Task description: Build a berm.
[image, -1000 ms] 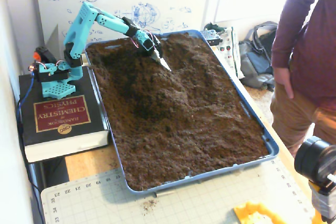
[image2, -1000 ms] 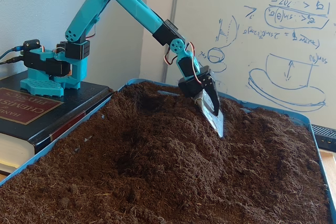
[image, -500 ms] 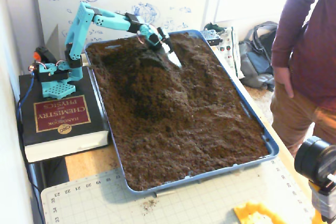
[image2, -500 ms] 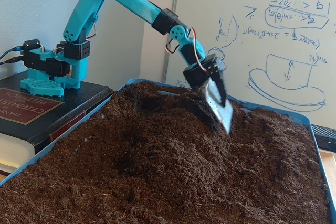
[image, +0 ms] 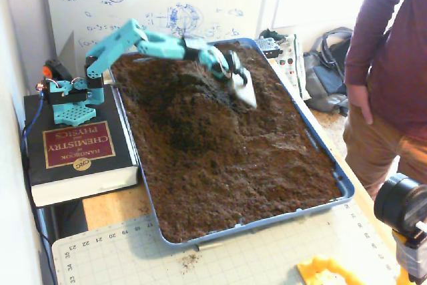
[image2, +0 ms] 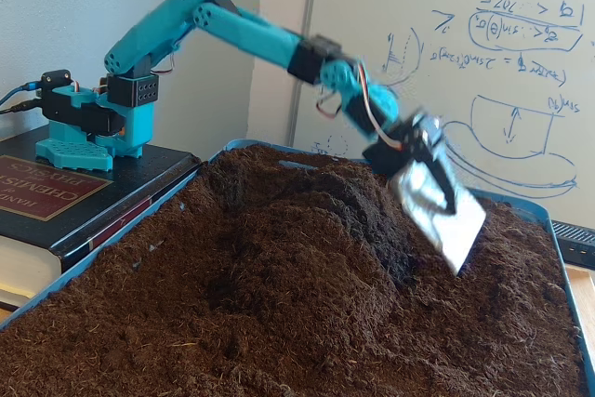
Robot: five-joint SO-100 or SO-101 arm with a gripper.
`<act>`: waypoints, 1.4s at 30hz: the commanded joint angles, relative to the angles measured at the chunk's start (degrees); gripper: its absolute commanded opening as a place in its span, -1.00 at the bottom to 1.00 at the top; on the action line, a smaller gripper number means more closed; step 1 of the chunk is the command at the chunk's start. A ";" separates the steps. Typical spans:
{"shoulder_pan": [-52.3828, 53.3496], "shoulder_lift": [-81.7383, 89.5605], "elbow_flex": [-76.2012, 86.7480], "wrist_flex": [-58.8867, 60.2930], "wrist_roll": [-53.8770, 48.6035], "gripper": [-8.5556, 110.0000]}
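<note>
The berm [image: 193, 101] is a raised hump of loose dark brown soil in the far-left part of the blue tray [image: 346, 188]; from the lower fixed view the berm [image2: 307, 220] rises in the middle. My turquoise arm reaches over its crest. The gripper [image: 244, 90] carries a flat metal blade, blurred by motion, just above the soil on the hump's right slope. In the low view the gripper [image2: 442, 216] and blade hang tilted over the slope, and its black jaws show no gap. A darker hollow [image: 181, 139] lies in front of the hump.
The arm's base [image: 67, 95] stands on a thick black book [image: 73, 148] left of the tray. A person [image: 393, 65] stands at the right. A camera [image: 400, 208] sits at the front right corner, and a cutting mat [image: 233, 261] lies in front.
The arm has stretched out and swung the blade from the back of the hump across its top to the right slope, lifting it clear of the soil.
</note>
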 commanded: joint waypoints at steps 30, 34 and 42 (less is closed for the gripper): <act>-3.69 24.43 35.16 11.07 -4.39 -0.86; -3.69 27.42 37.62 11.07 -4.39 -0.86; -4.31 31.99 30.15 10.28 -3.34 -0.86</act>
